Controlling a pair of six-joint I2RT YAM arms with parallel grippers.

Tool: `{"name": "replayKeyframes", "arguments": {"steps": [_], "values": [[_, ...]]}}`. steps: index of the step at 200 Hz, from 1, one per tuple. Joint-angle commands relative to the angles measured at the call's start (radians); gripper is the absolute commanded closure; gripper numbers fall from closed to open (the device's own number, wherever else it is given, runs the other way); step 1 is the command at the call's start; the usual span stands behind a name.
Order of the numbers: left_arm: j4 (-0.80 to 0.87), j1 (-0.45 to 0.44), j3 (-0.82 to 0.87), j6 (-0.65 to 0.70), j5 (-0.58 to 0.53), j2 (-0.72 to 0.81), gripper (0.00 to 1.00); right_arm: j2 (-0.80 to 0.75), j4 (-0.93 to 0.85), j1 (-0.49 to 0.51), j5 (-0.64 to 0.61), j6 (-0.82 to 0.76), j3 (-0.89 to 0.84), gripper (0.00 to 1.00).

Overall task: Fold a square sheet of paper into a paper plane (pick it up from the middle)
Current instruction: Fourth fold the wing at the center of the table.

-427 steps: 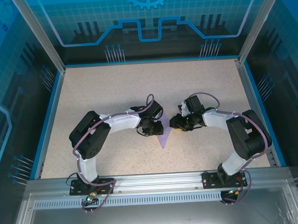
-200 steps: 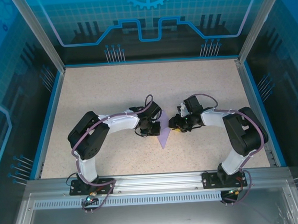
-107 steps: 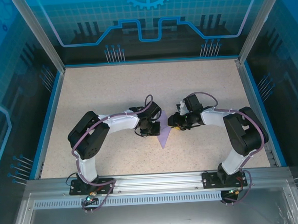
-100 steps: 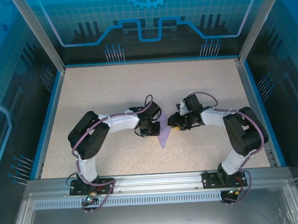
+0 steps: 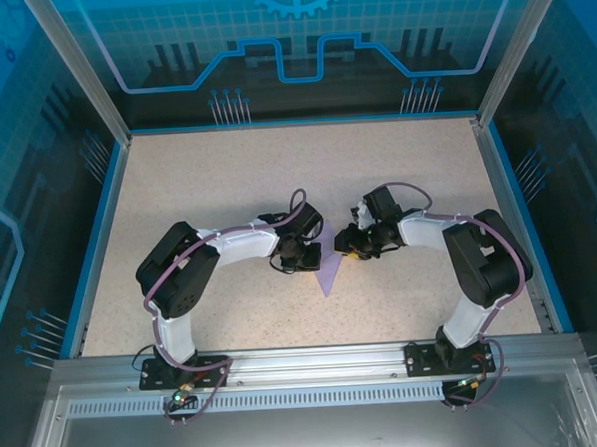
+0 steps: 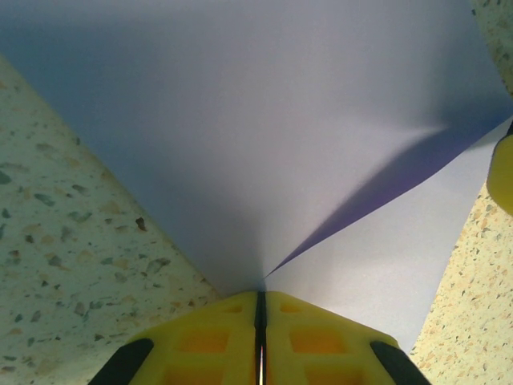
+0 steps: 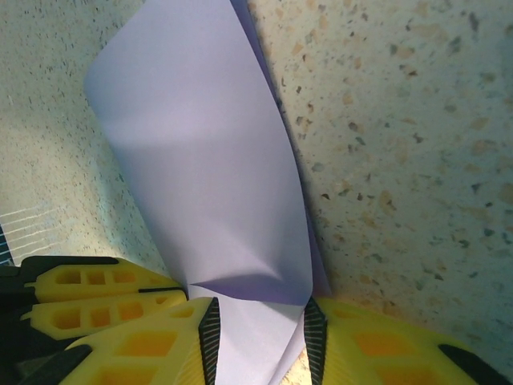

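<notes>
Right pincer (image 7: 259, 325) edged left, jaws apart astride paper (image 5: 327, 274) flap; left pincer (image 6: 260, 313) clamped on paper edge, unmoved.

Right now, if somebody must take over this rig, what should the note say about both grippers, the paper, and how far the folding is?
Left gripper: shut on the square sheet of paper, pinching it where a crease ends, low over the table.
Right gripper: jaws apart, with a curled flap of the sheet passing between them, not clamped.
Paper: mid-table between the two grippers, its point toward the arm bases.
Done: the sheet is creased into a pointed shape, with one flap lifted.
Left: probably press this flap flat, then make further folds; it does not look like a finished plane yet.
</notes>
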State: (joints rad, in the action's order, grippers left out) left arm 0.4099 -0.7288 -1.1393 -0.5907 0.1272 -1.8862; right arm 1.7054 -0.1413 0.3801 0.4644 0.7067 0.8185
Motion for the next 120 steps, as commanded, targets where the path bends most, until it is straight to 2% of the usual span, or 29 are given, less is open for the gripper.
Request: {"name": "replayKeyframes", "arguments": {"steps": [1,73,120], "values": [[0.020,0.011,0.038,0.031,-0.024,-0.025,0.90,0.001,0.014,0.009,0.021,-0.005,0.008,0.65],[0.016,0.011,0.038,0.027,-0.023,-0.024,0.90,-0.050,0.011,0.034,0.017,-0.016,-0.007,0.79],[0.012,0.011,0.041,0.026,-0.021,-0.022,0.90,-0.074,-0.032,0.079,-0.018,-0.027,0.007,0.81]]}}
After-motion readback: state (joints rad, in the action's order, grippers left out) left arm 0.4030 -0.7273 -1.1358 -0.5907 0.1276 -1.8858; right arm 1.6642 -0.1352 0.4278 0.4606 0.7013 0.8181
